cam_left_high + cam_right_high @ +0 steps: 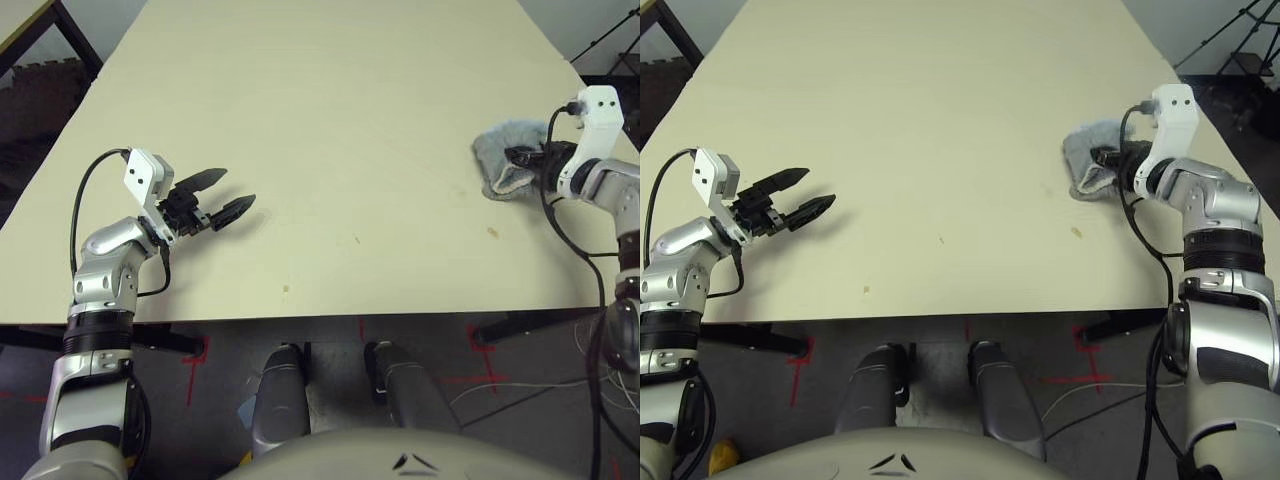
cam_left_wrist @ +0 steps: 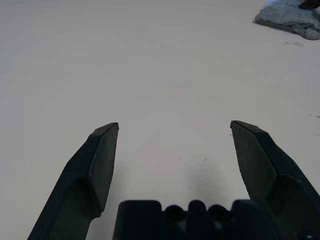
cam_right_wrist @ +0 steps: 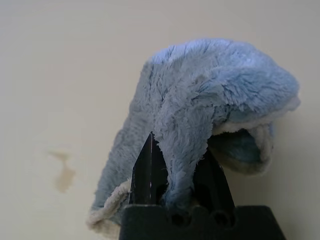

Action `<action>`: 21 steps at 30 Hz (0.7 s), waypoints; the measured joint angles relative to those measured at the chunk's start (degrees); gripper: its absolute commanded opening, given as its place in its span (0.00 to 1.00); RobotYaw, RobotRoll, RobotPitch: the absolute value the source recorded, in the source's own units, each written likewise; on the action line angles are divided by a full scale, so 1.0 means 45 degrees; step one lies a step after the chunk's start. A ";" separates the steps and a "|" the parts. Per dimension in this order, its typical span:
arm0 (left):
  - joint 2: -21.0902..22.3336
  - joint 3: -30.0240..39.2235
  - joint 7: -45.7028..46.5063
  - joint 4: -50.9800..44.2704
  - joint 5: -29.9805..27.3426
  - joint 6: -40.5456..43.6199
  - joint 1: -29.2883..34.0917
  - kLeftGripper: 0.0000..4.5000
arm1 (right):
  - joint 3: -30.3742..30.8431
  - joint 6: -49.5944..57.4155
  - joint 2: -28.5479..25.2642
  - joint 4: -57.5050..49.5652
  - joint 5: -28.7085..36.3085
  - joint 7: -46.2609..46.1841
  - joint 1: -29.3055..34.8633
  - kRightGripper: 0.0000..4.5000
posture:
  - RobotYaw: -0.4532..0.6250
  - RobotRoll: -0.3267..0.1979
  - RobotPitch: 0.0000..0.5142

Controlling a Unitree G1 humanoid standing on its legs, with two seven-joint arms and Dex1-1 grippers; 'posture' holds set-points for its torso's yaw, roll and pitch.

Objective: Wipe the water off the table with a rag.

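Note:
The light blue-grey rag (image 1: 503, 160) lies bunched on the right side of the cream table (image 1: 330, 100), near its right edge. My right gripper (image 1: 515, 155) is shut on a fold of the rag (image 3: 200, 100), which drapes over the fingers in the right wrist view. Beside the rag there is a small amber smear of water (image 3: 64, 172), which shows as a tiny spot (image 1: 491, 232) nearer the front edge. My left gripper (image 1: 236, 188) hovers open over the left front of the table, nothing between its fingers (image 2: 102, 155).
A tiny tan fleck (image 1: 285, 289) sits near the table's front edge. Another table's corner (image 1: 25, 25) stands at the far left and a tripod (image 1: 1240, 40) at the far right. Cables (image 1: 480, 395) and red tape marks lie on the floor below.

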 measured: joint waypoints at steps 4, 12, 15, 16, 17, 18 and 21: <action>-0.0050 -0.0002 0.0013 0.0006 0.0005 -0.0025 -0.0017 1.00 | 0.0277 -0.0645 0.0045 0.0240 -0.0591 -0.0513 0.0146 0.33 | 0.43 0.62 0.29; -0.0198 0.0004 0.0543 0.0504 0.0228 -0.0373 -0.0174 1.00 | 0.0073 -0.1871 -0.0506 0.0465 -0.0866 -0.1017 0.0183 1.00 | 0.41 0.62 0.29; -0.0226 0.0009 0.0895 0.0801 0.0419 -0.0588 -0.0296 1.00 | -0.0277 -0.2000 -0.1031 0.0447 -0.0846 -0.0998 0.0181 1.00 | 0.40 0.62 0.29; -0.0226 0.0027 0.1121 0.1019 0.0503 -0.0695 -0.0461 1.00 | -0.0382 -0.2089 -0.1190 0.0446 -0.0847 -0.1013 0.0179 1.00 | 0.40 0.62 0.29; -0.0226 0.0085 0.1352 0.1117 0.0584 -0.0785 -0.0562 1.00 | -0.0484 -0.2214 -0.1281 0.0447 -0.0849 -0.1049 0.0172 1.00 | 0.40 0.62 0.29; -0.0228 0.0175 0.1610 0.1259 0.0697 -0.0973 -0.0677 1.00 | -0.0639 -0.2429 -0.1319 0.0459 -0.0854 -0.1121 0.0156 1.00 | 0.40 0.62 0.29; -0.0262 0.0443 0.3051 0.2076 0.1295 -0.1729 -0.1179 1.00 | -0.1134 -0.3691 -0.1320 0.0551 -0.0844 -0.1526 0.0139 1.00 | 0.40 0.62 0.29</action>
